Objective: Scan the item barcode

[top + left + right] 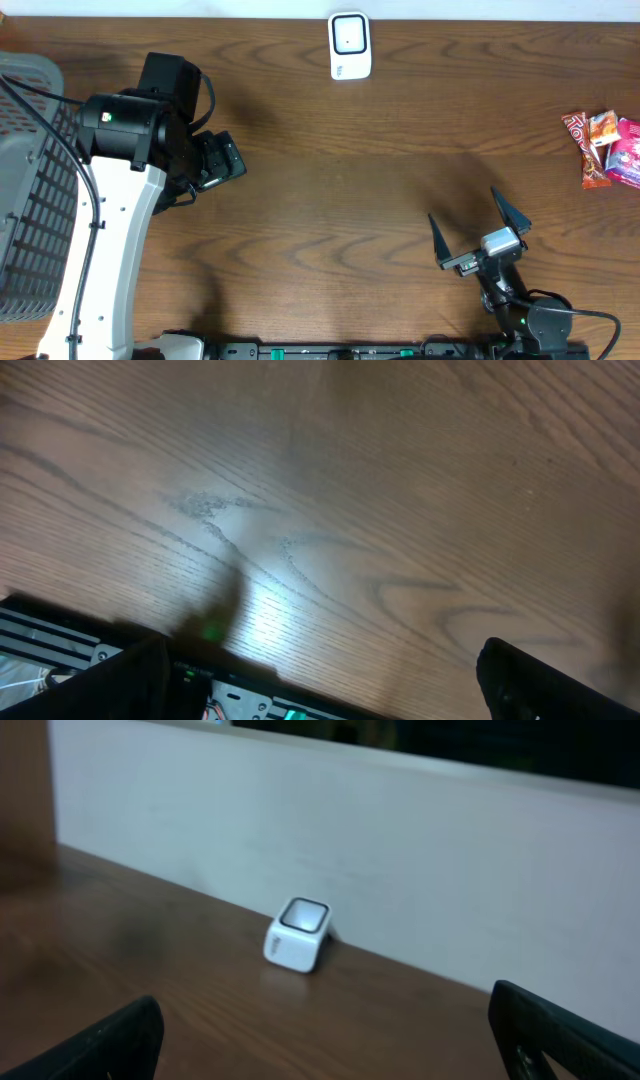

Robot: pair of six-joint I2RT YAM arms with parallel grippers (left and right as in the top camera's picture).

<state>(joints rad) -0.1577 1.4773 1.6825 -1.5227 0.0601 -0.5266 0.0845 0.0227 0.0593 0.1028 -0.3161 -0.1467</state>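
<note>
Snacks (605, 148), a few red, orange and pink packets, lie bunched at the right edge of the overhead frame, partly cut off by it; their printing is too small to read. Scanner (350, 45), a small white box with a dark-rimmed pale window on top, sits at the upper middle of the table (350, 180), well apart from the snacks. A faint mark below its window cannot be read. In the right wrist view the scanner (298, 934) stands just in front of a pale wall (400, 850), with no legible label. Right gripper (475, 226), at the lower right of the overhead frame, has its two dark fingers spread wide with nothing between them, and it is well apart from both snacks and scanner. Left gripper (320, 655) hangs over bare wood grain at the left, its fingers likewise wide apart and holding nothing. A grey basket (30, 200) fills the left edge of the overhead frame.
</note>
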